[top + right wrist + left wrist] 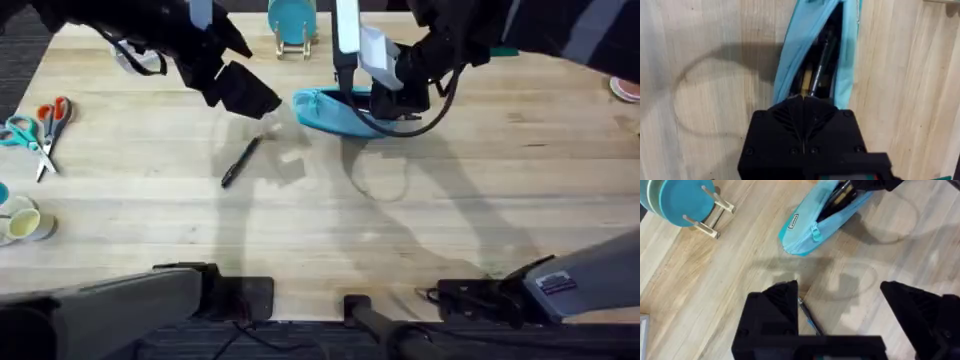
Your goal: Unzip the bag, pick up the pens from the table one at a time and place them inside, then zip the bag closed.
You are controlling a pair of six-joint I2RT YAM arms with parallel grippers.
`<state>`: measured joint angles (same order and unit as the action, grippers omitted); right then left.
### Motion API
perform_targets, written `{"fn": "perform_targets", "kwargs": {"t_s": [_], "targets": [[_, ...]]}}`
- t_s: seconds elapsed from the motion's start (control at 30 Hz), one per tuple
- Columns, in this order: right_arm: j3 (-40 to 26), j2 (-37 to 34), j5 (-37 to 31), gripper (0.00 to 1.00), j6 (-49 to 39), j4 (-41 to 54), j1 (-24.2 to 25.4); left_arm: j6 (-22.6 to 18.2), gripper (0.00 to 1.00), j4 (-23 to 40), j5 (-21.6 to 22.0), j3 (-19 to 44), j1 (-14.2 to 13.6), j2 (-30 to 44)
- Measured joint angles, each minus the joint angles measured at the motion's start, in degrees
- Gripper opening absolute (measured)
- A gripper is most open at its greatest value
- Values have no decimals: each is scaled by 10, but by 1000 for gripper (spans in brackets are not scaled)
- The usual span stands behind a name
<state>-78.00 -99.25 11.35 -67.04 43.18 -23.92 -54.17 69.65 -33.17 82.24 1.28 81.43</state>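
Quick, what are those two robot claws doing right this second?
Left gripper: open, holding nothing, above the slim black pen on the wooden table.
Right gripper: shut, at the open light blue fabric pouch; a grip on it cannot be told.

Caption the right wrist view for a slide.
Right gripper, jaws shut, at the unzipped bag.

The right gripper (352, 97) sits over the open bag (330, 110), blocking its mouth. A black pen (240, 162) lies on bare surface (320, 230) beside the left gripper (268, 108). Scissors (40, 130) lie well apart.
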Motion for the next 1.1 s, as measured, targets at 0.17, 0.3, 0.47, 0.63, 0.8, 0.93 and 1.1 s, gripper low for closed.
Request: {"fn": "perform_targets", "kwargs": {"t_s": [0.17,0.3,0.47,0.63,0.8,0.93,1.1], "targets": [[0,0,0,45,17,0,0,0,995,0,0,0,0,0],[0,0,0,373,27,-1,0,0,995,0,0,0,0,0],[0,0,-1,980,28,-3,0,0,995,0,0,0,0,0],[0,0,-2,996,28,-3,0,0,995,0,0,0,0,0],[0,0,-2,997,38,-3,0,0,995,0,0,0,0,0],[0,1,-2,997,43,-3,0,0,995,0,0,0,0,0],[0,18,-2,998,66,0,0,0,995,0,0,0,0,0]]}}
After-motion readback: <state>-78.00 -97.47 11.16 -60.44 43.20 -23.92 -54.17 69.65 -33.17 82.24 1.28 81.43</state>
